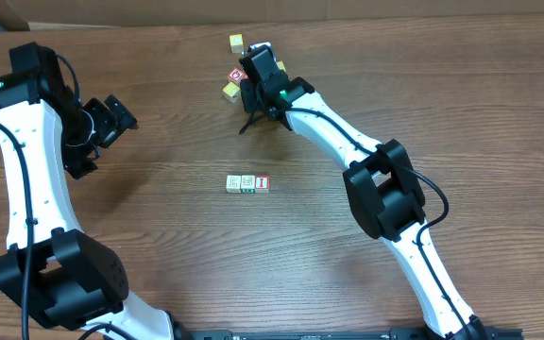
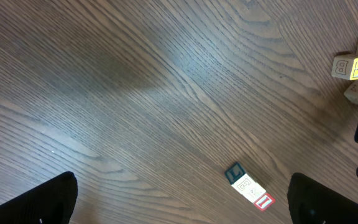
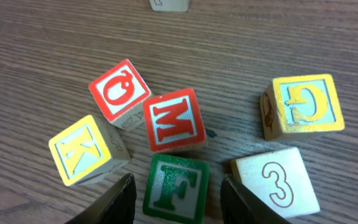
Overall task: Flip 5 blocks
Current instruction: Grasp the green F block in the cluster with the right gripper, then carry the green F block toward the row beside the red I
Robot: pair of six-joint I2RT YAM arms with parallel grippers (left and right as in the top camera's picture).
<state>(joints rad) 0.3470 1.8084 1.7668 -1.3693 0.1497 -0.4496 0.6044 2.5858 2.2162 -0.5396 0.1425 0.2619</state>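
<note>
Two fingers of the right tool (image 3: 178, 194) straddle the green F block (image 3: 174, 186) — set narrow, slim gaps either side, not gripping yet. The red M block (image 3: 174, 120) sits just beyond the F block, the pale 3 block (image 3: 277, 180) just beside it. Well apart from the F block, the left tool (image 2: 182, 202) gapes wide — the right arm is nearer.
</note>
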